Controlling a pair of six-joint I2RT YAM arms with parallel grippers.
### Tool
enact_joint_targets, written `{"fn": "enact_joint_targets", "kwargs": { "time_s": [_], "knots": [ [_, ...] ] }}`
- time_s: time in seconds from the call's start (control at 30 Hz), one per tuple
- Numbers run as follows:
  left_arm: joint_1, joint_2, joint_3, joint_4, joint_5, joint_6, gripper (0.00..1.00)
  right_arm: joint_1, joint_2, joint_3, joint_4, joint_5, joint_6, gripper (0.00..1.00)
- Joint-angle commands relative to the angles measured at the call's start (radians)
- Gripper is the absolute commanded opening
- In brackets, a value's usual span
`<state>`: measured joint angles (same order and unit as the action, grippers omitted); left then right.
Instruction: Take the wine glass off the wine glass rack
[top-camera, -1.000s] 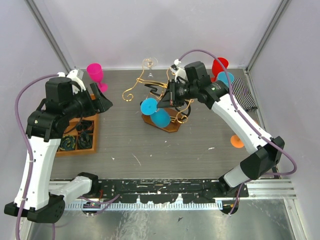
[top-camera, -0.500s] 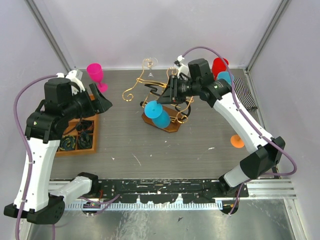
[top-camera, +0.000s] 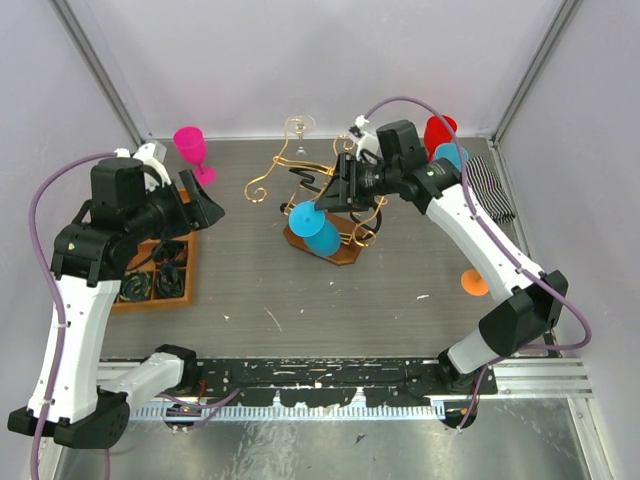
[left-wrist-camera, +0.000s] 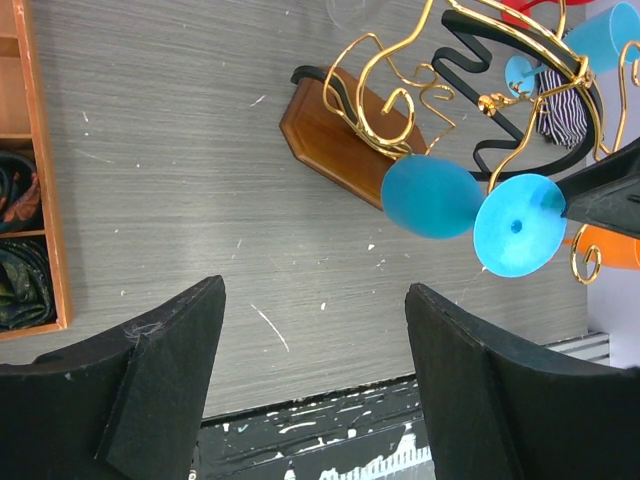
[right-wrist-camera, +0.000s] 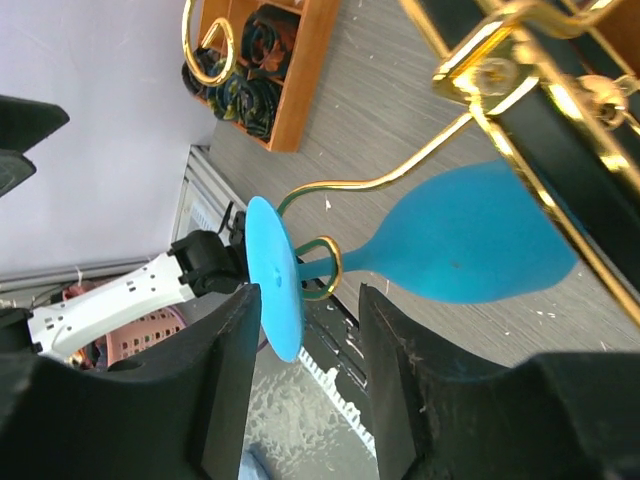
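Right wrist view: the open right pincer (right-wrist-camera: 312, 298) straddles the foot of the blue wine glass (right-wrist-camera: 470, 245).

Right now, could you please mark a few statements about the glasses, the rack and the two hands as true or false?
1. The blue wine glass hangs on the wine glass rack. True.
2. The left hand is shut on a glass. False: it is open and holds nothing.
3. The right hand is open, close to the blue wine glass's foot. True.
4. The pink glass lies on its side inside the tray. False: it stands upright on the table, beside the tray.
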<state>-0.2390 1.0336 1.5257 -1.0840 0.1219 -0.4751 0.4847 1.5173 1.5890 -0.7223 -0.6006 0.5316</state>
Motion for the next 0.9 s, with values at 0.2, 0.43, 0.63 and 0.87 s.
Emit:
{"fn": "enact_joint_targets", "kwargs": {
  "time_s": [0.2, 0.43, 0.63, 0.87],
  "knots": [
    [-0.002, -0.009, -0.006, -0.006, 0.007, -0.006, 0.80, 0.055, 0.034, 0.051, 0.040, -0.076, -0.042, 0.32],
    [-0.002, -0.009, -0.007, -0.011, 0.013, -0.011, 0.80, 0.029, 0.026, 0.054, 0.086, -0.092, 0.019, 0.01],
    [-0.003, -0.011, -0.006, -0.019, 0.012, -0.012, 0.79, -0.017, 0.007, 0.009, 0.209, -0.161, 0.158, 0.01],
    [-0.003, -0.014, -0.004, -0.018, 0.019, -0.017, 0.79, -0.038, 0.014, -0.111, 0.452, -0.274, 0.364, 0.01]
  ]
}}
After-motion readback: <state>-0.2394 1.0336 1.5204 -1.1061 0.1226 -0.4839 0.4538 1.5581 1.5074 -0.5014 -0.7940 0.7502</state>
